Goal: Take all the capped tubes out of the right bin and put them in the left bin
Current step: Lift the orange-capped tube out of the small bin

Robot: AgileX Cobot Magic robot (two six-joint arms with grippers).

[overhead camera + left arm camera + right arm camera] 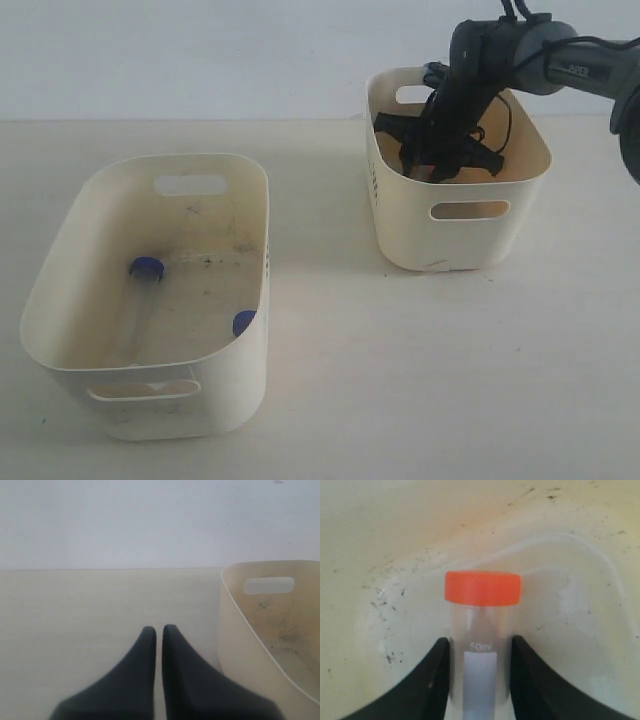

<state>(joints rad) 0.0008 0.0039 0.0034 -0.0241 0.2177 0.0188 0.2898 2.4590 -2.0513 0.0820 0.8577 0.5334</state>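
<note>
In the right wrist view a clear capped tube [481, 625] with an orange-red cap lies on the speckled floor of the right bin [580, 605]. My right gripper [480, 642] is shut on its body, one black finger against each side. From outside, that gripper [435, 168] reaches down inside the right bin [470, 235], and the tube is hidden there. The left bin [60, 250] holds a blue-capped tube [146, 268] and a second blue cap [243, 322] by its near wall. My left gripper [159, 628] is shut and empty, well above the table beside the left bin [235, 630].
Bare cream tabletop [350, 340] lies between the two bins. The right arm [560, 55] comes in from the upper right over the right bin's rim. A pale wall [200, 50] stands behind the table.
</note>
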